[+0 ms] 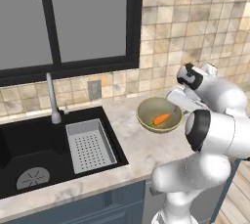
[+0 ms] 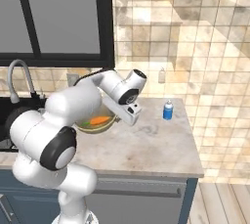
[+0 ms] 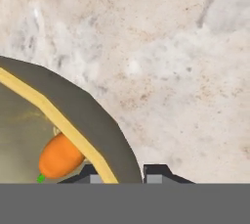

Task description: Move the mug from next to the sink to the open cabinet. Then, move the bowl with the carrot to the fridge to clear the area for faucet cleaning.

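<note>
Now at the bowl (image 1: 159, 114) stage: gripper (image 3: 121, 173) fingers straddling its rim right of the sink (image 1: 29, 149), carrot (image 1: 161, 119) inside, fridge trip pending.

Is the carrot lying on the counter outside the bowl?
No. In the left base view the carrot rests inside the bowl, on its bottom.

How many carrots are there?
1. The carrot lies inside the bowl on the counter, right of the sink. Part of the bowl is hidden behind the arm, so another could be unseen.
</note>
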Motion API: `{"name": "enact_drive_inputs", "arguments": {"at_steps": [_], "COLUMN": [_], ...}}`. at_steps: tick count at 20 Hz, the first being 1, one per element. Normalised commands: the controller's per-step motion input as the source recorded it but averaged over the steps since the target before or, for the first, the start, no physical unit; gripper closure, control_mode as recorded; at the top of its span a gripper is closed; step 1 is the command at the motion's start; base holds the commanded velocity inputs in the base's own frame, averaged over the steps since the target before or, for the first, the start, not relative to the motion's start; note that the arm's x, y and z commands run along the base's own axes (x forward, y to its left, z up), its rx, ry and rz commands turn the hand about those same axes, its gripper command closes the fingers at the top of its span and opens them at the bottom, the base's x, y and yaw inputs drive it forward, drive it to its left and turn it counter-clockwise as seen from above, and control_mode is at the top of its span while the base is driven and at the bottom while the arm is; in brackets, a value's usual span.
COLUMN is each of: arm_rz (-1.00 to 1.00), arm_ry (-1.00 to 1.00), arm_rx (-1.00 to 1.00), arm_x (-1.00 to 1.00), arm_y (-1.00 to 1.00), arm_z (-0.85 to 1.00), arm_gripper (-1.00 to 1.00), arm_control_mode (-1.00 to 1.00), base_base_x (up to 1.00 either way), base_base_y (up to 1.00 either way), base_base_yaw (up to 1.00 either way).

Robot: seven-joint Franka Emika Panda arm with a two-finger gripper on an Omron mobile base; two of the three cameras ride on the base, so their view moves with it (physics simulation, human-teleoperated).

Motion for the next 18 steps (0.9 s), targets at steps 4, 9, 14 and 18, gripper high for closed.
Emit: {"name": "enact_drive_inputs", "arguments": {"at_steps": [4, 9, 14, 18], "arm_rz": [-0.17, -0.23, -0.24, -0.23], "arm_ry": [0.00, 0.00, 0.00, 0.00], "arm_rx": [0.33, 0.29, 0.14, 0.01], "arm_x": [-0.61, -0.69, -0.34, -0.09], "arm_y": [0.00, -0.01, 0.00, 0.00], "arm_z": [1.00, 1.00, 0.89, 0.52], "arm_gripper": [1.00, 1.00, 1.00, 1.00], "arm_control_mode": [-1.00, -1.00, -1.00, -1.00], "base_base_x": [0.00, 0.00, 0.00, 0.00], "base_base_y": [0.00, 0.00, 0.00, 0.00], "base_base_yaw": [0.00, 0.00, 0.00, 0.00]}}
